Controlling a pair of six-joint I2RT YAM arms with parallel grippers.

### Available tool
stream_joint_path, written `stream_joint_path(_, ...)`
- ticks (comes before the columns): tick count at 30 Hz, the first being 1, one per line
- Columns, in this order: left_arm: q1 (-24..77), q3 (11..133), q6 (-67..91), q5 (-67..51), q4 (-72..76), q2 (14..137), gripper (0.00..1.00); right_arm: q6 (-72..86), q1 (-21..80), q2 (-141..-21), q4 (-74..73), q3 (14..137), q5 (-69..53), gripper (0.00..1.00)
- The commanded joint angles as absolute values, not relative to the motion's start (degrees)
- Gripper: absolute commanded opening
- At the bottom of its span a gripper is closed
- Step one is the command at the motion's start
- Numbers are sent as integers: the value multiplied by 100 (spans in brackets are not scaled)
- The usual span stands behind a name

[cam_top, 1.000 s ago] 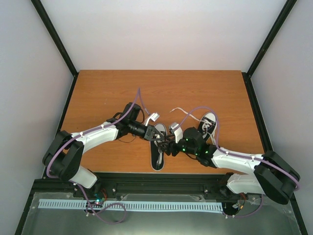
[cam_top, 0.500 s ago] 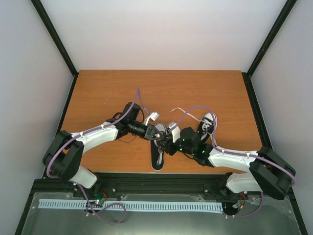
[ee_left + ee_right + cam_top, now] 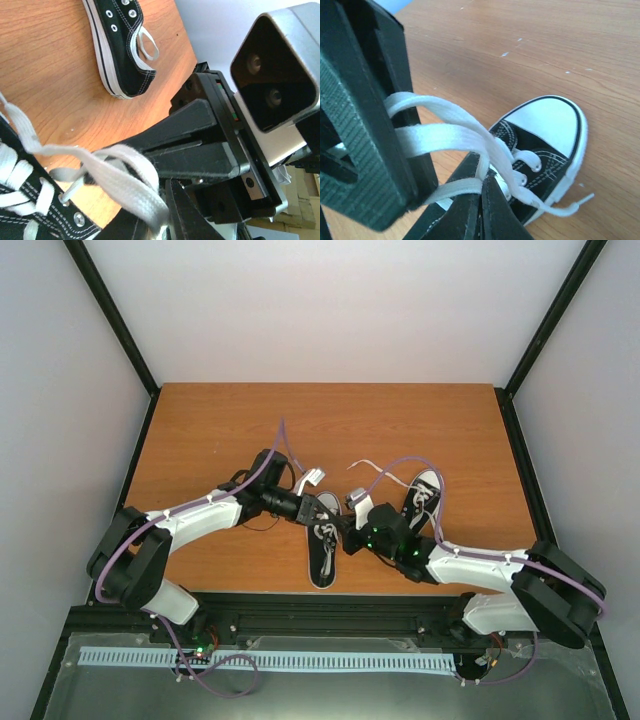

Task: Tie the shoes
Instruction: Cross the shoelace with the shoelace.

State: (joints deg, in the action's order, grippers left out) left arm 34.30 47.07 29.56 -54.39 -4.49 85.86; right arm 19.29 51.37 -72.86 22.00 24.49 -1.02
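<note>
Near shoe [image 3: 322,562] lies on the table [image 3: 220,430], close to the near edge and between the two arms. Right gripper [image 3: 344,532] stands over its lacing, jaws together and clamped on a strand of the white lace [image 3: 445,134]. Left gripper [image 3: 322,512] meets it from the opposite side, just beside it. Its jaws are pinched on the white lace too, which drapes across its fingers. Second shoe [image 3: 425,494] lies farther back on the right, apart from both grippers, with loose lacing trailing on the wood.
</note>
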Motion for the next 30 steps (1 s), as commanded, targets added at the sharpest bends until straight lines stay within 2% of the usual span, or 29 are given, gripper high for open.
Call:
stream_joint_path(1, 3445, 4811, 2830, -5061, -717, 8487, 11, 2109, 5115, -7012, 2236, 2281, 565, 3)
stream_joint_path(8, 3445, 5000, 2750, -4552, -789, 8602, 16, 2351, 5115, -6953, 2156, 2135, 510, 3)
stream_joint_path(15, 3445, 5091, 2676, -4116, -951, 8662, 17, 2591, 5106, -7347, 2195, 2206, 519, 3)
stream_joint_path(23, 3445, 5080, 2457, -3435, -1187, 8374, 43, 2794, 5059, -7679, 2307, 2346, 490, 3)
stream_joint_path(27, 3445, 5053, 2193, -3012, -1417, 8022, 48, 2894, 5020, -7629, 2345, 2314, 455, 3)
stream_joint_path(30, 3445, 5052, 2147, -3103, -1415, 7976, 56, 2903, 4975, -7605, 2347, 2274, 377, 3)
